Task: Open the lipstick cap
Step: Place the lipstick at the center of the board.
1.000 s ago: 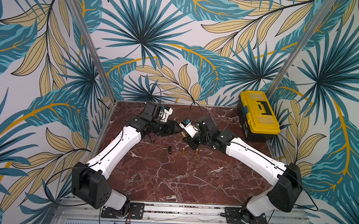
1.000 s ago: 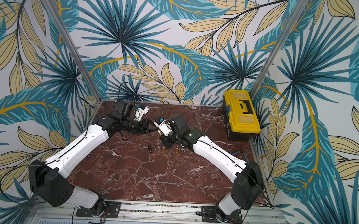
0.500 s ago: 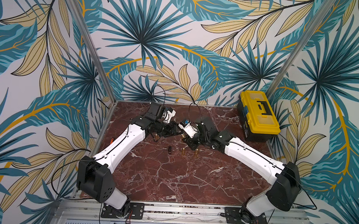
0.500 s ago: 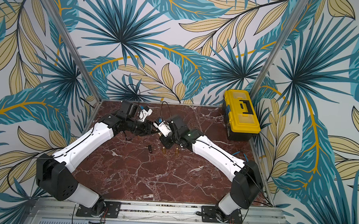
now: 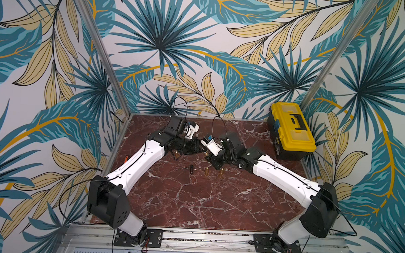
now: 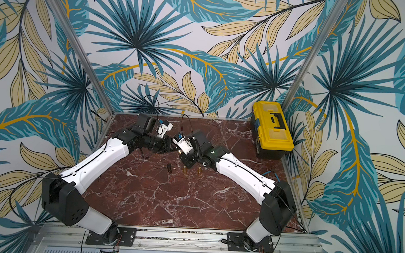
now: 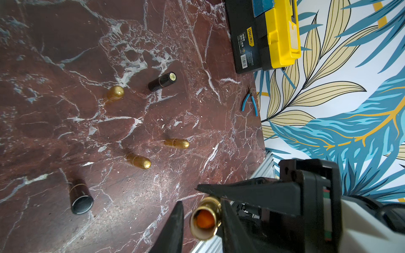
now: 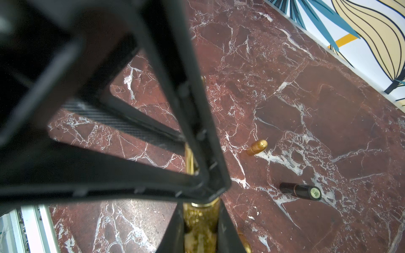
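Right gripper (image 8: 200, 210) jaws clamp glittery gold lipstick tube (image 8: 201, 227) as anchor; left gripper (image 7: 201, 201) jaws sit close around its smooth gold end (image 7: 205, 220), grip unclear, likely to pull.

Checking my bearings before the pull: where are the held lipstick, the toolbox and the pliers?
Lipstick (image 8: 200, 221): right wrist view, on its gold barrel.
Toolbox (image 5: 298, 137): a top view, on the yellow lid.
Pliers (image 7: 245, 103): left wrist view, on a blue handle.

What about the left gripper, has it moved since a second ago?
Yes. In a top view the left gripper has moved toward the yellow toolbox, up to the lipstick held by the right gripper.
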Controlling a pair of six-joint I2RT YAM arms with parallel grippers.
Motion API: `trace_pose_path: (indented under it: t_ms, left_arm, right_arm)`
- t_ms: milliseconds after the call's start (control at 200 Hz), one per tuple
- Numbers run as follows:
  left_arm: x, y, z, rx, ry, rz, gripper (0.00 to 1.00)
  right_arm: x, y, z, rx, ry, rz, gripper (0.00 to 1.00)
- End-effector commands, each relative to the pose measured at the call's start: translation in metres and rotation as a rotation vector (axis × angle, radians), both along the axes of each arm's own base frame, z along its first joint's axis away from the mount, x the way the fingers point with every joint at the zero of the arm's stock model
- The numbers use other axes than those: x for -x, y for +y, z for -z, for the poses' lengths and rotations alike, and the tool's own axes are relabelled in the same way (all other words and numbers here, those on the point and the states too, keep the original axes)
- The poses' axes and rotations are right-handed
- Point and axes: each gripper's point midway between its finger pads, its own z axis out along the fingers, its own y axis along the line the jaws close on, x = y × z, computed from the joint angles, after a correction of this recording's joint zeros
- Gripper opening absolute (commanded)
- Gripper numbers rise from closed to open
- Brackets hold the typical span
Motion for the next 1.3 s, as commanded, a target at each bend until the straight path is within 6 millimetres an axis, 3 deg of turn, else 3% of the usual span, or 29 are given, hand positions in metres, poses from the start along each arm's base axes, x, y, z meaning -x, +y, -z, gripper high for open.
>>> trace_pose_path:
  t_ms: [0, 381, 431, 556, 741, 1047, 1292]
  left_arm:
    - [-0.002, -0.005, -0.007, 0.008, -0.019, 0.019, 0.27]
    - [0.001, -0.005, -0.008, 0.013, -0.017, 0.029, 0.12]
    - [0.001, -0.005, -0.008, 0.012, -0.018, 0.027, 0.12]
    - [0.0, -0.003, -0.008, 0.002, -0.022, 0.016, 0.12]
    - [-0.009, 0.007, -0.012, -0.026, -0.047, -0.042, 0.12]
    - [-0.054, 0.048, -0.023, -0.21, -0.216, -0.223, 0.14]
    - [-0.11, 0.069, 0.009, -0.471, -0.304, -0.281, 0.14]
  right_arm:
    - [0.0, 0.007, -0.002, -0.011, -0.002, -0.016, 0.0]
    - [-0.001, 0.007, 0.0, -0.001, -0.006, -0.013, 0.04]
    - [-0.001, 0.007, 0.0, 0.001, -0.009, -0.01, 0.08]
    - [-0.003, 0.005, -0.002, 0.003, -0.017, 0.001, 0.34]
    - [-0.004, 0.001, -0.004, 0.013, -0.034, 0.013, 0.44]
    - [-0.001, -0.021, -0.012, 0.04, -0.08, 0.074, 0.45]
    - [0.005, -0.032, -0.033, 0.0, -0.11, 0.11, 0.46]
